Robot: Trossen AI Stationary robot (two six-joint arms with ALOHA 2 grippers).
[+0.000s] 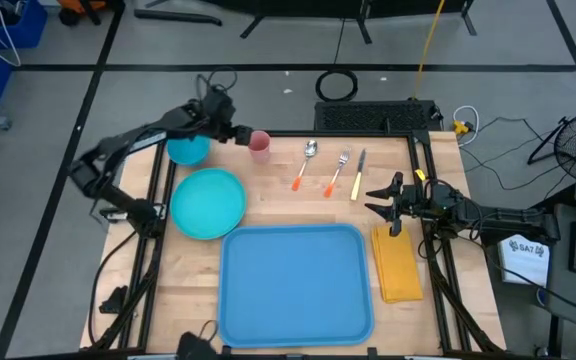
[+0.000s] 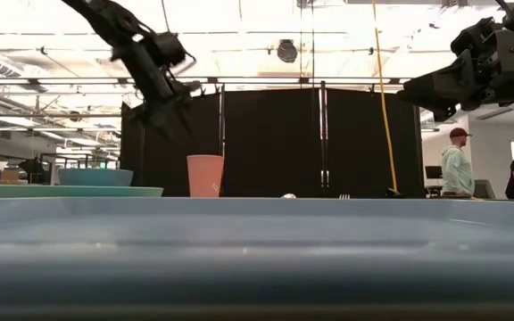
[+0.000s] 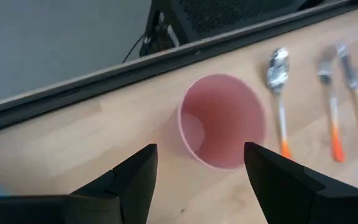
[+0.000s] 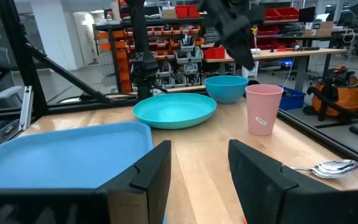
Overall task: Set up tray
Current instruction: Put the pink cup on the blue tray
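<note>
Tray (image 1: 296,280) is lying flat; left gripper (image 3: 199,163) is hovering, fingers apart, above cup (image 3: 222,121); right gripper (image 4: 199,163) is gaping too.

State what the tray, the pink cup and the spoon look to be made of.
Tray: probably plastic; uniform light blue, moulded rounded corners and raised rim, soft sheen.
Pink cup: likely matte plastic; even pale pink, thin wall, no glassy glare.
Spoon: shiny metal bowl with mirror-like reflections; the orange handle end looks like plastic.
</note>
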